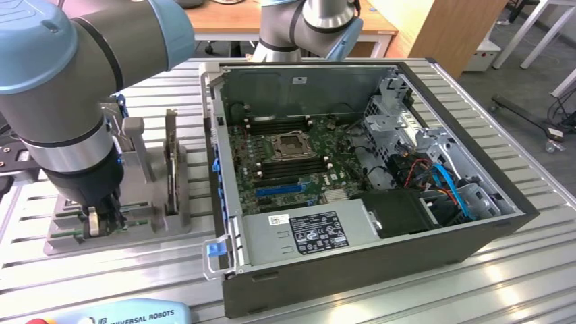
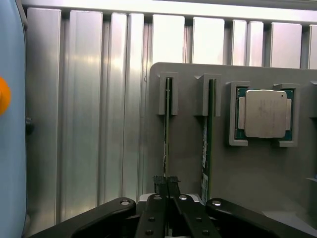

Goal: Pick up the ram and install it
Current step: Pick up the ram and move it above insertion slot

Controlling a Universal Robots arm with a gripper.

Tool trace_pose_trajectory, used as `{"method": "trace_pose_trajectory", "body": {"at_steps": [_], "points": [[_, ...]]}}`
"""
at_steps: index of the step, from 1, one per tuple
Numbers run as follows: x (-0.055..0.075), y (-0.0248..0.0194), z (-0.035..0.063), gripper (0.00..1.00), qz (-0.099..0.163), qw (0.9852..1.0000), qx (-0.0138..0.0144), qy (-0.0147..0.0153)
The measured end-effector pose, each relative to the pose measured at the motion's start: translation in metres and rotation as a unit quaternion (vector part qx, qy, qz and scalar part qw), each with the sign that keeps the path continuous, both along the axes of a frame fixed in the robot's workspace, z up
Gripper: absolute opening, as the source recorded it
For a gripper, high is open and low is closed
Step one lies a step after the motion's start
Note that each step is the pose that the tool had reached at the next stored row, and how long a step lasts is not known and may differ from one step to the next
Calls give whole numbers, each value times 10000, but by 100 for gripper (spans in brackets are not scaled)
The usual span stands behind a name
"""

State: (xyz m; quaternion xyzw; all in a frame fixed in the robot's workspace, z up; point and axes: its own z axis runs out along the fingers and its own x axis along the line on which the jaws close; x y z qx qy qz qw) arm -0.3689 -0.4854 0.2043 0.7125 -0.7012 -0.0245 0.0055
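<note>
The ram (image 2: 167, 130) stands on edge in a slot of the grey holder (image 2: 188, 158), seen edge-on as a thin green strip. My gripper (image 2: 167, 184) is shut on its near end, the two black fingertips pressed against either side of the board. A second stick (image 2: 208, 129) stands in the neighbouring slot. In the exterior view my gripper (image 1: 94, 225) reaches straight down into the holder (image 1: 135, 229) at that view's left, beside the open computer case (image 1: 360, 256). The motherboard (image 1: 270, 162) lies exposed inside the case.
A square silver processor (image 2: 262, 113) sits in a pocket of the holder. An upright expansion card (image 1: 171, 162) stands on the holder close to the arm. The case walls (image 1: 214, 169) rise between holder and motherboard. A teach pendant (image 1: 117, 314) lies at the table's front edge.
</note>
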Motion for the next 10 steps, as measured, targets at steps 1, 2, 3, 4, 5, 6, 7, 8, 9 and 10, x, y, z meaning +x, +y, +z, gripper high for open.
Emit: {"method": "trace_pose_trajectory", "body": {"at_steps": [1,2,3,4,5,6,7,8,9,10], "points": [[0,0,12,11,0,10000,1,-1],[0,0,27,11,0,10000,0,-1],[0,0,42,11,0,10000,0,-1],[0,0,56,11,0,10000,0,-1],[0,0,71,11,0,10000,1,-1],[0,0,86,11,0,10000,0,-1],[0,0,103,11,0,10000,1,-1],[1,0,119,11,1,10000,1,-1],[1,0,134,11,0,10000,1,-1],[1,0,149,11,0,10000,1,-1]]}}
